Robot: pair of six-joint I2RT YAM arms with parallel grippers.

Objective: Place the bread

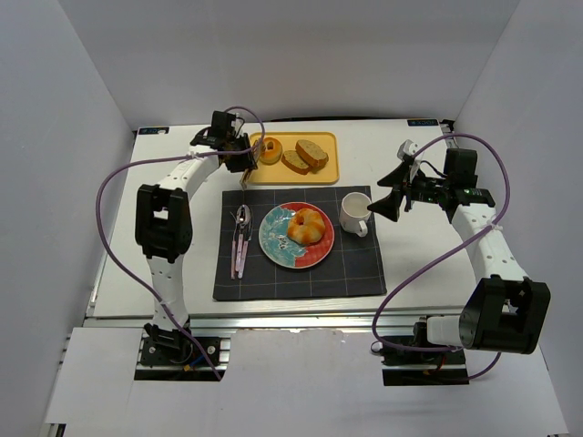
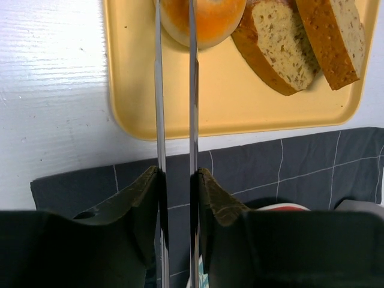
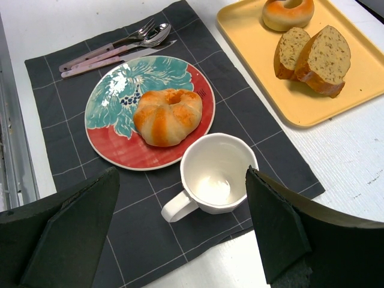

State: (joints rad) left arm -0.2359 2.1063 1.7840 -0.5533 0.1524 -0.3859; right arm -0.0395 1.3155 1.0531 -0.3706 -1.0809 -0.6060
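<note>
One bread roll, round with a centre dimple (image 1: 270, 150) (image 2: 213, 21) (image 3: 288, 12), lies at the left end of the yellow tray (image 1: 273, 175) (image 2: 210, 102). My left gripper (image 1: 248, 151) (image 2: 174, 5) reaches over the tray's near rim. Its two long thin metal fingers (image 2: 158, 90) stand narrowly apart and are closing by the left side of that roll. The other bread roll, lumpy and twisted (image 1: 307, 228) (image 3: 168, 115), rests on the red and teal plate (image 1: 273, 241) (image 3: 114, 102). My right gripper (image 1: 387, 193) (image 3: 183, 174) hovers wide open and empty just right of the mug.
Two tan bread slices (image 1: 305, 157) (image 2: 282, 48) (image 3: 312, 60) lie on the tray's right half. A white mug (image 1: 355, 214) (image 3: 216, 174) stands right of the plate on the dark checked placemat (image 1: 301, 278). Cutlery (image 1: 240, 238) (image 3: 114, 48) lies left of the plate.
</note>
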